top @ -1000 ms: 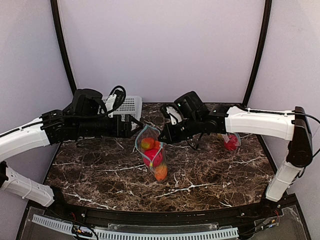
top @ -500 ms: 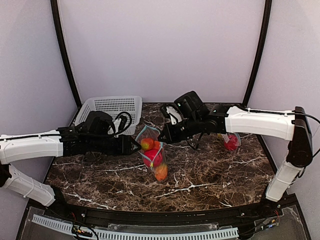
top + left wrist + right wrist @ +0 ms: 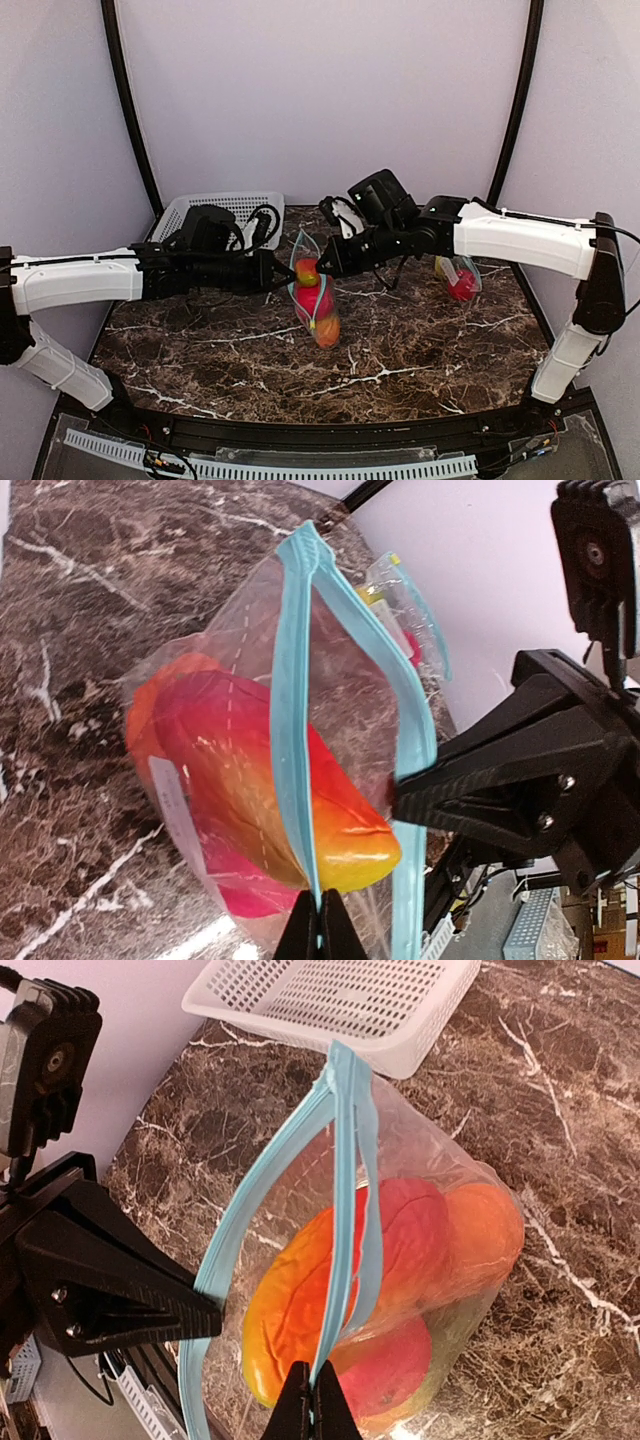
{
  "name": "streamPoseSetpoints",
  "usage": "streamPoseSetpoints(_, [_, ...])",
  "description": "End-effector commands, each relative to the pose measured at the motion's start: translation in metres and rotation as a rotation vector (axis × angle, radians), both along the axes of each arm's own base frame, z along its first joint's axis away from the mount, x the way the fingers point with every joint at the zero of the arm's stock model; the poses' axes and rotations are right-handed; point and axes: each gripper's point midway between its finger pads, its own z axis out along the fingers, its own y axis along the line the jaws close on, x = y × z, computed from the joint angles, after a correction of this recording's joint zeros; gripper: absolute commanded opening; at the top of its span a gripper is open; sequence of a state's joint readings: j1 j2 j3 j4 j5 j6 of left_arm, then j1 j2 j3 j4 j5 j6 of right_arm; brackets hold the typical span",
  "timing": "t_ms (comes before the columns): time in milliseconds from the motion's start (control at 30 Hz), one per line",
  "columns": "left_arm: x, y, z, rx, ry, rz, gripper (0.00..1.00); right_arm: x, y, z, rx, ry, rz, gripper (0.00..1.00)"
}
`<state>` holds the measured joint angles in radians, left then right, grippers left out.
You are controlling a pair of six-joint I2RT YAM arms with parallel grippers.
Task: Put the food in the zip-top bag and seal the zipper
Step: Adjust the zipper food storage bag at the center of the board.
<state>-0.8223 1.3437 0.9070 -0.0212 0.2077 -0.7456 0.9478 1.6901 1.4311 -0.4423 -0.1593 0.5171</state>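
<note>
Above the middle of the marble table (image 3: pixel 200 350) we see the zip-top bag (image 3: pixel 313 300) hanging between the two arms. The left gripper (image 3: pixel 320 932) is closed on one blue zipper strip (image 3: pixel 288 710). The right gripper (image 3: pixel 312 1407) is closed on the opposite strip. We think this hold keeps the mouth spread and the bag upright, so nothing can fall out.

The food (image 3: pixel 312 298), red and orange fruits, is already inside the bag. The mouth is not yet sealed, so the two strips must come together next. We cannot tell if the bag's bottom touches the table.

The white basket (image 3: pixel 235 205) stands at the back left, well apart. Another clear pouch (image 3: pixel 460 282) with something red lies under the right arm. Only the bag hangs between the grippers.
</note>
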Motion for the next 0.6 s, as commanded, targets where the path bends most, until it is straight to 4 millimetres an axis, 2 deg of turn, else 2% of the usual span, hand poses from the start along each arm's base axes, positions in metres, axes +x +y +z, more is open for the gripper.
streamPoseSetpoints(0, [0.001,-0.024,0.058,-0.159,-0.067,-0.083,0.01,0.005,-0.003,0.046,0.034,-0.108,-0.014,0.0])
streamPoseSetpoints(100, [0.001,-0.024,0.061,-0.181,-0.074,-0.078,0.01,0.008,-0.006,0.047,0.025,-0.118,-0.031,0.0])
streamPoseSetpoints(267, [0.003,-0.017,0.035,-0.142,-0.041,-0.037,0.01,0.012,-0.005,0.027,-0.005,-0.067,-0.045,0.0])
streamPoseSetpoints(400, [0.011,-0.009,0.023,-0.144,-0.042,0.026,0.01,0.013,-0.002,0.021,-0.01,-0.056,-0.045,0.01])
streamPoseSetpoints(567, [0.025,0.01,0.012,-0.17,-0.048,0.14,0.01,0.01,-0.004,0.026,0.007,-0.066,-0.029,0.42])
